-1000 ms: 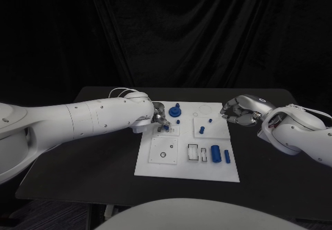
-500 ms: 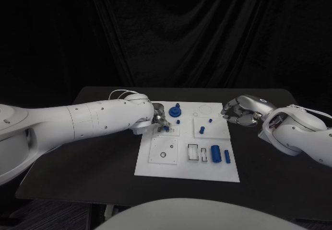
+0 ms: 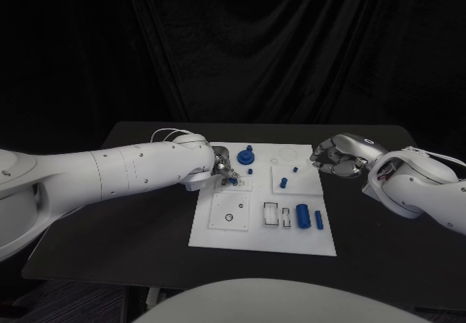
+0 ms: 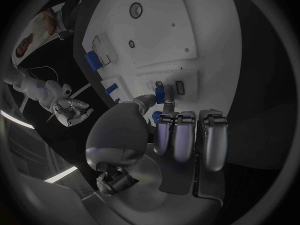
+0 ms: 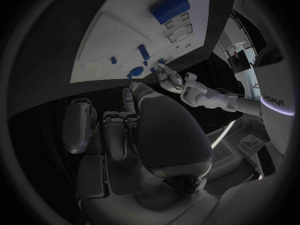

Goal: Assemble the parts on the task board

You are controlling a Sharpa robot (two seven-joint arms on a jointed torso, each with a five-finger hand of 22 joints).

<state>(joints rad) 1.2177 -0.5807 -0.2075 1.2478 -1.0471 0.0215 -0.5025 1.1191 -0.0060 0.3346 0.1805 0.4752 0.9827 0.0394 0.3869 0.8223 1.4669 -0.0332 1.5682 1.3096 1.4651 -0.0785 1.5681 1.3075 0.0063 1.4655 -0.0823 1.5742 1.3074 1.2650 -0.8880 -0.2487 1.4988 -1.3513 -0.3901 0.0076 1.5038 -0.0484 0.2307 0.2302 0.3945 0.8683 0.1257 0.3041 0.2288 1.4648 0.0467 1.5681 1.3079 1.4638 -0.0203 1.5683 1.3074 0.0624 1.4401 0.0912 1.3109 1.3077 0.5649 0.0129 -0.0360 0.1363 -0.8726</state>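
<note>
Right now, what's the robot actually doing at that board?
It's partway through assembling blue parts on the white task board. The left hand is at the board's far left area, pinching a small blue part at a fixture there. The right hand hangs off the board's far right corner with fingers curled, holding nothing. Two blue cylinders lie near the board's right edge, and a round blue piece sits farther back.

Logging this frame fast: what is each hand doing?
Left hand: pinching a small blue part.
Right hand: fingers curled, holding nothing.
</note>
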